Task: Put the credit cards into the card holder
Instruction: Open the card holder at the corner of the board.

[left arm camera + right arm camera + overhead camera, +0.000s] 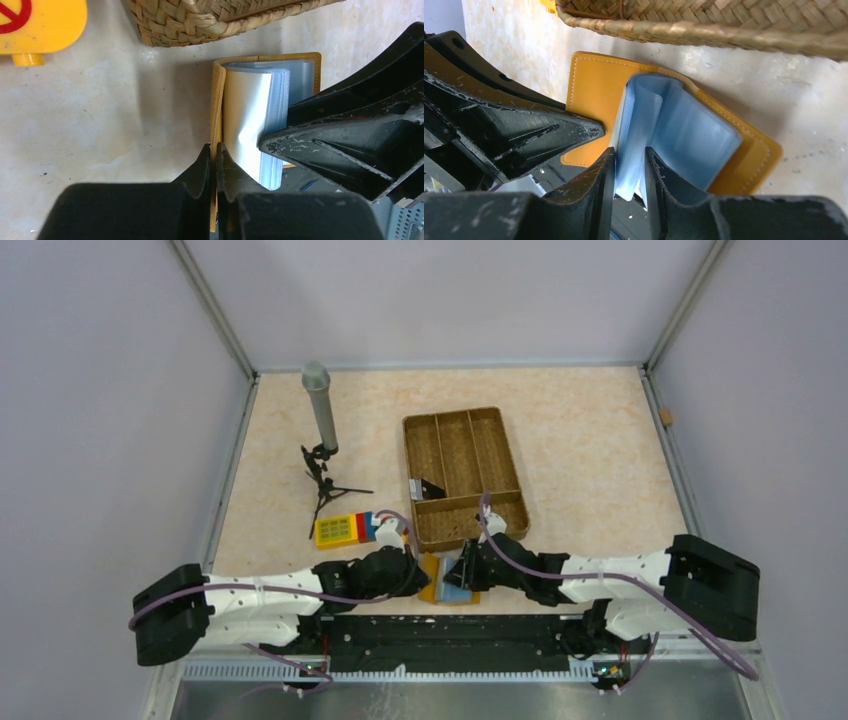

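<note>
While the card holder lies open on the bench at six o'clock of the woven tray, fold running twelve to six, the left jaws grip its orange cover from nine o'clock, the right jaws stand parted around its blue sleeves from three.

Left jaws clamp the card holder by its tan cover; woven tray behind.

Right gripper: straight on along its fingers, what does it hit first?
The right gripper is slightly open around the card holder's blue sleeves; beyond them, probably the woven tray; depth unclear.
</note>
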